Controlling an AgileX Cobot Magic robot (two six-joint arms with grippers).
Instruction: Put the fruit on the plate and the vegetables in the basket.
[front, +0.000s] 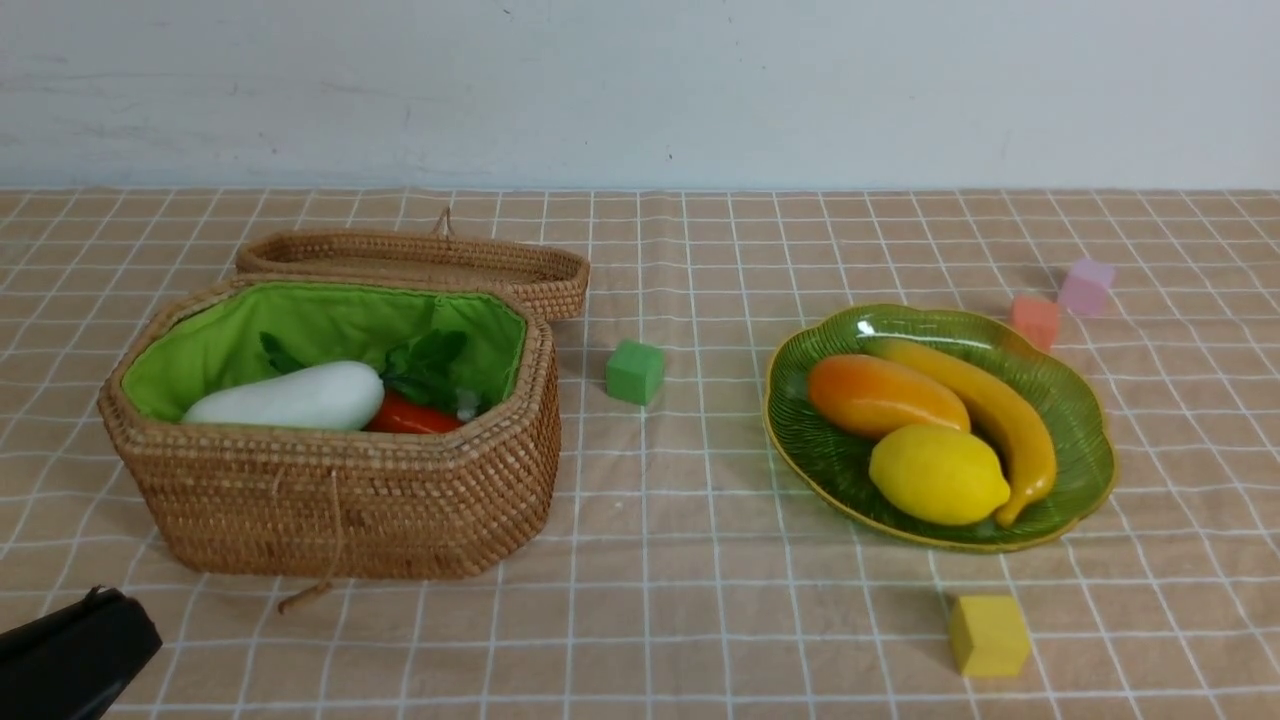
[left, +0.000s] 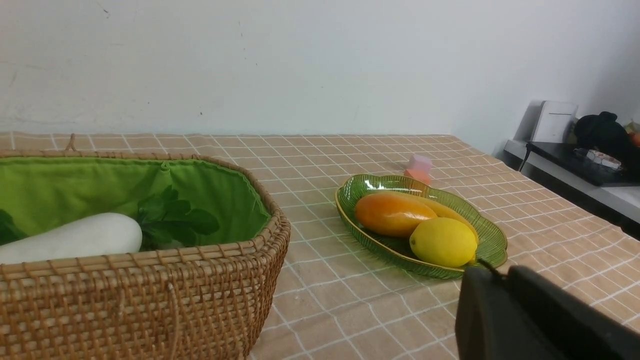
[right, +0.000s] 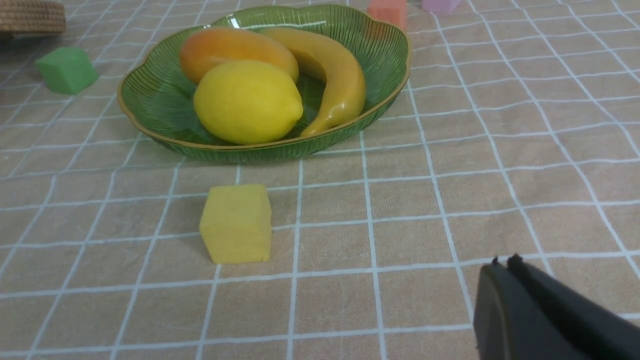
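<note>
On the green plate (front: 1085, 460) at the right lie a mango (front: 880, 395), a banana (front: 990, 410) and a lemon (front: 935, 475). The wicker basket (front: 340, 500) at the left holds a white radish (front: 295, 398) and an orange carrot (front: 410, 417) with green leaves; any other vegetables are hidden. My left gripper (front: 100, 610) hovers well above the table at the front left corner, before the basket, shut and empty (left: 492, 272). The right gripper (right: 502, 262) is out of the front view; its wrist view shows it shut and empty over the cloth, nearer than the plate (right: 150, 95).
Foam cubes lie on the checked cloth: green (front: 634, 371) between basket and plate, yellow (front: 988, 634) in front of the plate, orange (front: 1034, 320) and pink (front: 1086, 286) behind it. The basket's lid (front: 420, 262) lies open behind it.
</note>
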